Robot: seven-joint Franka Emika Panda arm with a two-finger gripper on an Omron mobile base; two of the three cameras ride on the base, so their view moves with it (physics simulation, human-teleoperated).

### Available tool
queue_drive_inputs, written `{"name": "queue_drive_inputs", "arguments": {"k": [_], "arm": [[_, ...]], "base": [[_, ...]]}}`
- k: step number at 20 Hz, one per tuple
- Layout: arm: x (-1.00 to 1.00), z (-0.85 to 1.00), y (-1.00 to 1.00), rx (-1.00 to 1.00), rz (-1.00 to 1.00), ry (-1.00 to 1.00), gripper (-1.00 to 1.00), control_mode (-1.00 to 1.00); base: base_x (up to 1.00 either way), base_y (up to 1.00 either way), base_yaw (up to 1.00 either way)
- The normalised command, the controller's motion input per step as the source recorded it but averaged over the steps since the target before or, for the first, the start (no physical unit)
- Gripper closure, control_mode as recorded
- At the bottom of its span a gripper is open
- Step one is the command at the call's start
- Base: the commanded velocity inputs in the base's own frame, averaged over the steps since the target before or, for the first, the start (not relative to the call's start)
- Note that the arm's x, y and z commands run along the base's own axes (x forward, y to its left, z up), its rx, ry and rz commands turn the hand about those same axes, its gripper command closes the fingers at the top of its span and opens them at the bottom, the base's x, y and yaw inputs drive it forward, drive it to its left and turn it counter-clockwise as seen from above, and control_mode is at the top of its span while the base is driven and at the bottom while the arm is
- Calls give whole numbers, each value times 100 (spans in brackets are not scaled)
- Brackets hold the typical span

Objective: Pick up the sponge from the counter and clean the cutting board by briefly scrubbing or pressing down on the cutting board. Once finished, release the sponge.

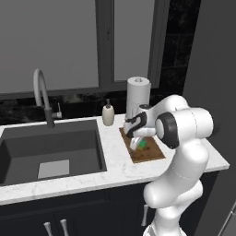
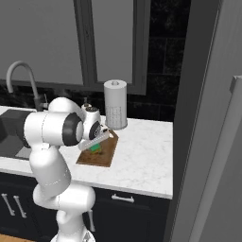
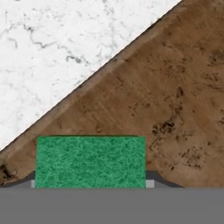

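The green sponge (image 3: 89, 162) sits between my gripper's (image 3: 91, 183) two finger tips, which press against its left and right sides. The gripper is shut on it. Directly beneath lies the brown wooden cutting board (image 3: 175, 109), and the sponge is on or just above its surface near one edge. In the left base view the gripper (image 1: 136, 144) points down over the cutting board (image 1: 150, 156), with the sponge (image 1: 143, 144) showing green at its tip. From the right base view the sponge (image 2: 96, 149) is over the cutting board (image 2: 103, 157). White marble counter (image 3: 52, 52) borders the board.
A paper towel roll (image 1: 138, 94) stands behind the board and a soap bottle (image 1: 108, 114) is to its left. The dark sink (image 1: 50, 152) with its faucet (image 1: 44, 94) lies farther left. A tall dark panel (image 2: 208, 142) closes off the right.
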Motion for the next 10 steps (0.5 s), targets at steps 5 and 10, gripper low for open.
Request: {"name": "queue_drive_inputs", "arguments": {"k": [5, 10], "arm": [[53, -13, 0, 0, 0, -5, 100, -100], [7, -11, 0, -1, 0, -11, 100, -100]], "base": [[0, 0, 0], [0, 0, 0]]}}
